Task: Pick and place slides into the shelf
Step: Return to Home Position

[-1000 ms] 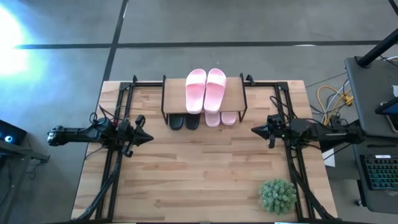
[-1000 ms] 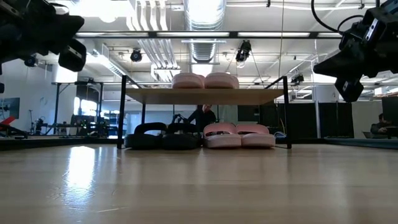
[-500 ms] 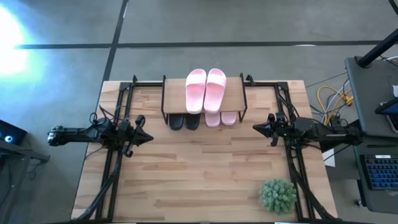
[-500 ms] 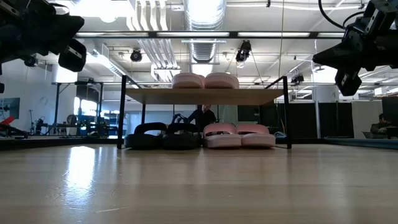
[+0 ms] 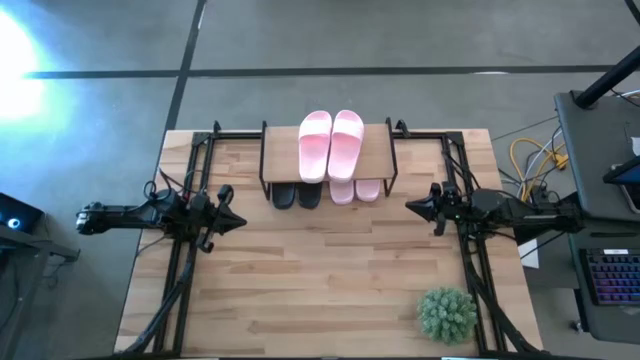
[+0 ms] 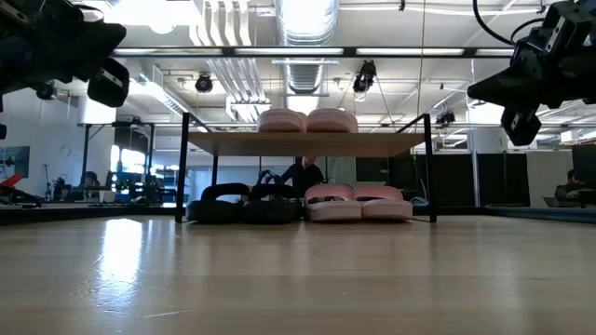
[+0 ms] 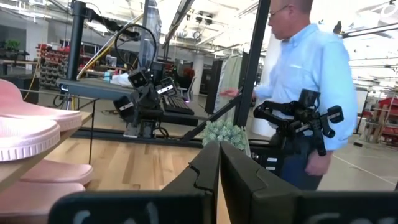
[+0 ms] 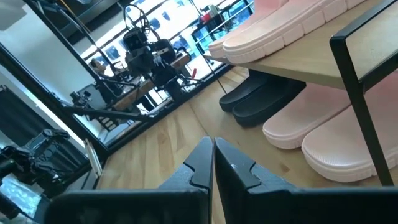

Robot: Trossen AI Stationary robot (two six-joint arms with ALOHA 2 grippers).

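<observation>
I'm running this in an open robotics lab: bare ceiling ducts (image 6: 303, 28), another arm rig (image 7: 144, 102) beyond my left gripper (image 7: 219, 149).

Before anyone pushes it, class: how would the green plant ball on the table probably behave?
The plant ball looks round, so it would probably roll; sitting near the table edge, it might go off. Its tufted foliage suggests something light that gives when squeezed, though weight cannot be seen.
</observation>
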